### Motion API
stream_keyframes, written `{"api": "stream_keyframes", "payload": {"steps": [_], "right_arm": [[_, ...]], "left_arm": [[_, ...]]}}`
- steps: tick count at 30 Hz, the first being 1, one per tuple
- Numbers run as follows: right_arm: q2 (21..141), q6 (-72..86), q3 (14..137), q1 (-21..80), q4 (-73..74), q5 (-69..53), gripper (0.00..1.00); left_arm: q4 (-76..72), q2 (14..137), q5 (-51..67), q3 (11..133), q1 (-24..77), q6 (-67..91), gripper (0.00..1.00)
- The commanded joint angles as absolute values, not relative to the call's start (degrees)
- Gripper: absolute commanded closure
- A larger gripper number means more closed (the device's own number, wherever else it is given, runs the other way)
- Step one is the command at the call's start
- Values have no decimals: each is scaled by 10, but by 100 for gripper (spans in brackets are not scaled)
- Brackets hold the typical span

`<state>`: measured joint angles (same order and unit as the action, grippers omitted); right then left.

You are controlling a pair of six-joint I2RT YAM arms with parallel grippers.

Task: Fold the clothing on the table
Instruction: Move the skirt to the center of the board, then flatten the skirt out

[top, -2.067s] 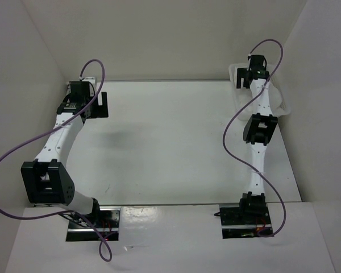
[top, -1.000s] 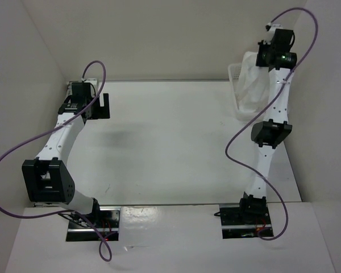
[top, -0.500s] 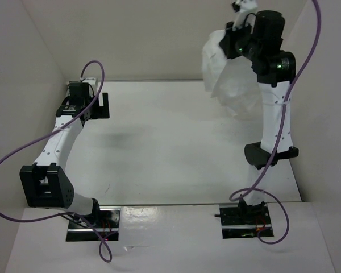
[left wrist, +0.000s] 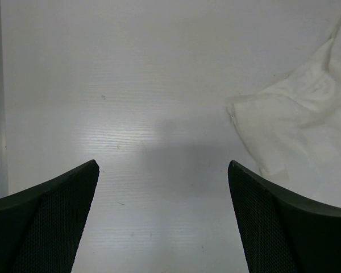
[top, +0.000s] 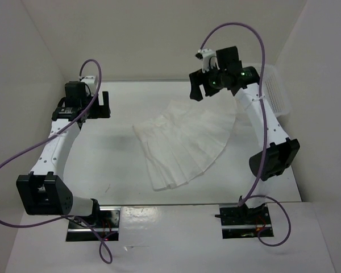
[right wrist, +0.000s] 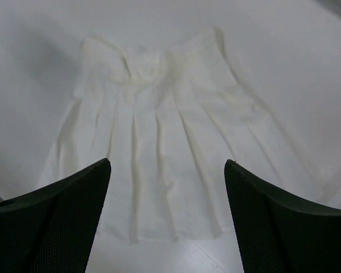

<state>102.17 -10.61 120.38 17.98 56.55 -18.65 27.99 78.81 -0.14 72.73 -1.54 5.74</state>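
1. The clothing (top: 184,145) is lying fanned out flat at the middle of the table (top: 119,165).
2. The right gripper (right wrist: 166,222) is hovering above it, fingers apart, holding nothing.
3. The left gripper (left wrist: 163,222) is hanging wide apart near the clothing's edge.

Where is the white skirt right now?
In the top view the skirt lies spread out in the middle of the table, slightly to the right, its far edge by the right gripper.

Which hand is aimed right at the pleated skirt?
The right hand: the clothing fills the middle of its wrist view. The left hand faces bare table, clothing off to one side.
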Motion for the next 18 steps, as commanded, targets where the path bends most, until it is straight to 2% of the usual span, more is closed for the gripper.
{"api": "stream_keyframes", "payload": {"steps": [1, 8, 12, 15, 16, 18], "right_arm": [[923, -107, 1082, 192, 446, -157, 15], [878, -102, 952, 198, 408, -116, 15], [829, -107, 885, 198, 385, -104, 15], [804, -119, 837, 198, 376, -104, 15], [790, -120, 817, 198, 368, -98, 15], [778, -120, 798, 198, 359, -91, 15]], "left_arm": [[288, 756, 53, 730, -25, 49, 0], [295, 765, 164, 697, -17, 43, 0], [278, 829, 144, 689, 17, 55, 0], [291, 931, 163, 727, 41, 68, 21], [297, 958, 163, 737, 41, 73, 34], [297, 1019, 163, 762, 55, 83, 37]]}}
